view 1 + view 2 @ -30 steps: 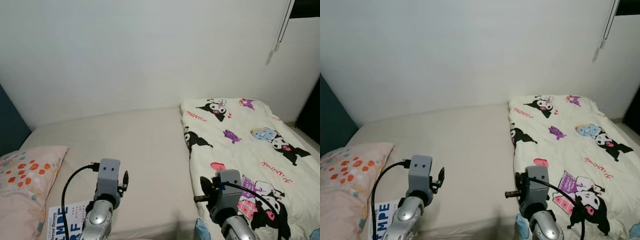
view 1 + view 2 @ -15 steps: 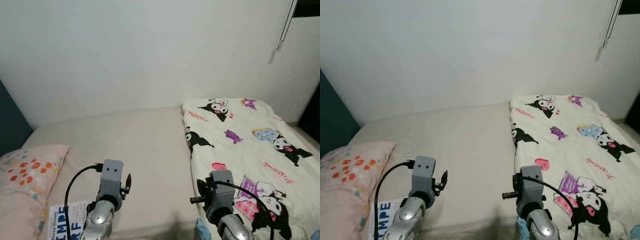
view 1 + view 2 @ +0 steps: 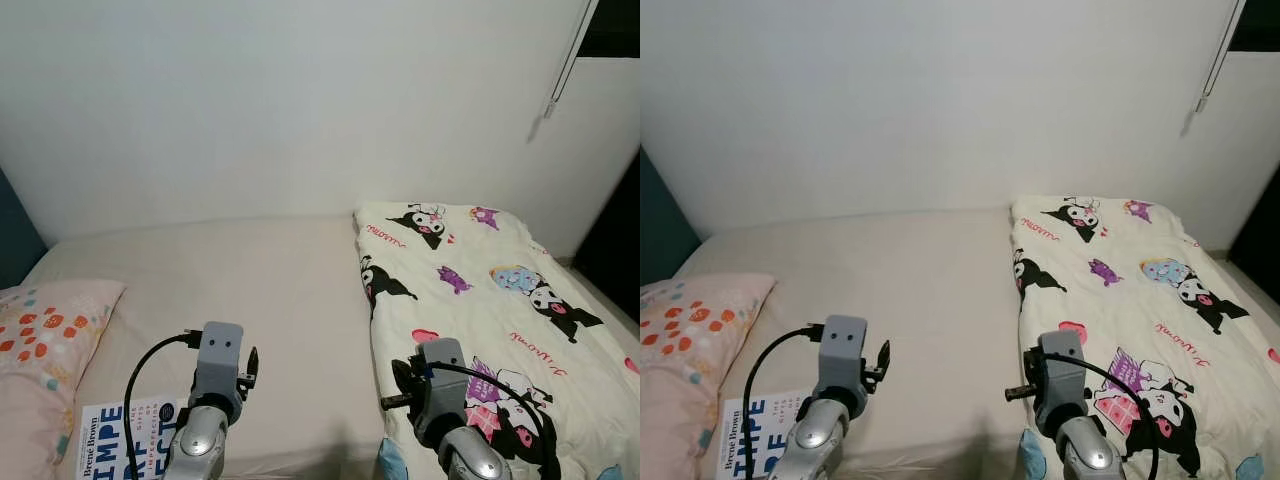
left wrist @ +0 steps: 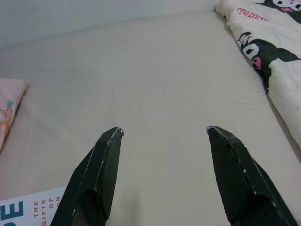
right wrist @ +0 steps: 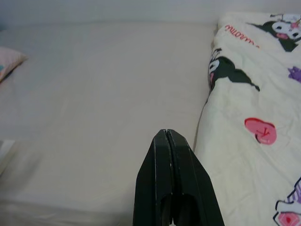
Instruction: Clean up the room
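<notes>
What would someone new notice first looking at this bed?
The cream cartoon-print blanket spread over the bed's right side stands out most. On the left lie a pink spotted pillow and a white paperback book with blue lettering, by the open left gripper.

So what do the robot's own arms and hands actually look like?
Both arms are shiny silver metal tubes topped with boxy grey wrist blocks, each trailed by a looping black cable. The left end effector has two long, tapering black fingers, and so does the right end effector.

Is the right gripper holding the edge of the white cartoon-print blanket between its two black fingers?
No, the right gripper has its fingers pressed together with nothing between them, above the beige bed sheet, beside the white cartoon-print blanket.
</notes>
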You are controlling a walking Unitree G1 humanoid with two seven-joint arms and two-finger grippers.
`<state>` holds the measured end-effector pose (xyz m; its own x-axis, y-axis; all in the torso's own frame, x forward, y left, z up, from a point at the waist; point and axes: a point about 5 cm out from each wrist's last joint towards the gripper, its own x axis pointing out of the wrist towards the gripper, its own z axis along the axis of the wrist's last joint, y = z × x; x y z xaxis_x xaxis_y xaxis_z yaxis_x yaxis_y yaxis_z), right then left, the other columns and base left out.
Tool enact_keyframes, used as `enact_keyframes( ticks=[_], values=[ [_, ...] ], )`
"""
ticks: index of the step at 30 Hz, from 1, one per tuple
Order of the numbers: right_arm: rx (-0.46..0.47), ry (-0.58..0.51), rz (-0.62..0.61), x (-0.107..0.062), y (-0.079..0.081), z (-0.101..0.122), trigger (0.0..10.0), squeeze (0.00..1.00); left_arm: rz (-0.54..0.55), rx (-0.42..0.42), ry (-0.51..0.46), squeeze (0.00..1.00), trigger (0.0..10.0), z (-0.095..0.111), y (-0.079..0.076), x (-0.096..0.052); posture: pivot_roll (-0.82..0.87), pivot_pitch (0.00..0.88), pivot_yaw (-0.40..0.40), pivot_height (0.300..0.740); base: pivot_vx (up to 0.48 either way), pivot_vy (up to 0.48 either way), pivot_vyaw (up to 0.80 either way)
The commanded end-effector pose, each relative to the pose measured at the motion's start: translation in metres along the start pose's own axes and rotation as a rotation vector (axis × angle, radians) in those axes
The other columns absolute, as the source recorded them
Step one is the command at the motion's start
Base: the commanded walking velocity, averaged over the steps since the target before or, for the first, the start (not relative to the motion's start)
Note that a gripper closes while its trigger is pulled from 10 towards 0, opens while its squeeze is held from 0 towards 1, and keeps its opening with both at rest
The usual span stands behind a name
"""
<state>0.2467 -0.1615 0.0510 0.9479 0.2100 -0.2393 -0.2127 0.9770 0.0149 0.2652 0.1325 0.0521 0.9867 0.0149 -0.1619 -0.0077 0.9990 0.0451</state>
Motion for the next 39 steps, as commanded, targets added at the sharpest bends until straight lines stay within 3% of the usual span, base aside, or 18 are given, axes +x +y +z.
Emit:
enact_keyframes(
  ticks=[1, 18, 26, 39],
  values=[
    [-0.003, 0.003, -0.010, 0.001, 0.001, -0.002, 10.0, 0.00, 0.002, -0.016, 0.001, 0.00, 10.0, 0.001, 0.001, 0.000, -0.01, 0.000, -0.019, 0.740, 0.000, 0.000, 0.00],
    [0.052, 0.002, -0.095, -0.004, -0.005, -0.005, 10.0, 0.00, -0.023, -0.002, 0.012, 0.00, 10.0, 0.003, 0.002, 0.004, -0.02, 0.012, 0.022, 0.740, 0.000, 0.000, 0.00],
    [0.056, 0.034, -0.091, 0.004, 0.001, -0.010, 10.0, 0.00, -0.021, 0.021, 0.037, 0.00, 10.0, -0.002, 0.009, 0.007, -0.02, 0.000, 0.039, 0.740, 0.000, 0.000, 0.00],
    [0.077, 0.031, -0.080, 0.012, 0.007, -0.010, 10.0, 0.00, -0.019, -0.016, 0.055, 0.00, 10.0, -0.006, 0.010, 0.004, -0.01, 0.000, 0.039, 0.740, 0.000, 0.000, 0.00]
  ],
)
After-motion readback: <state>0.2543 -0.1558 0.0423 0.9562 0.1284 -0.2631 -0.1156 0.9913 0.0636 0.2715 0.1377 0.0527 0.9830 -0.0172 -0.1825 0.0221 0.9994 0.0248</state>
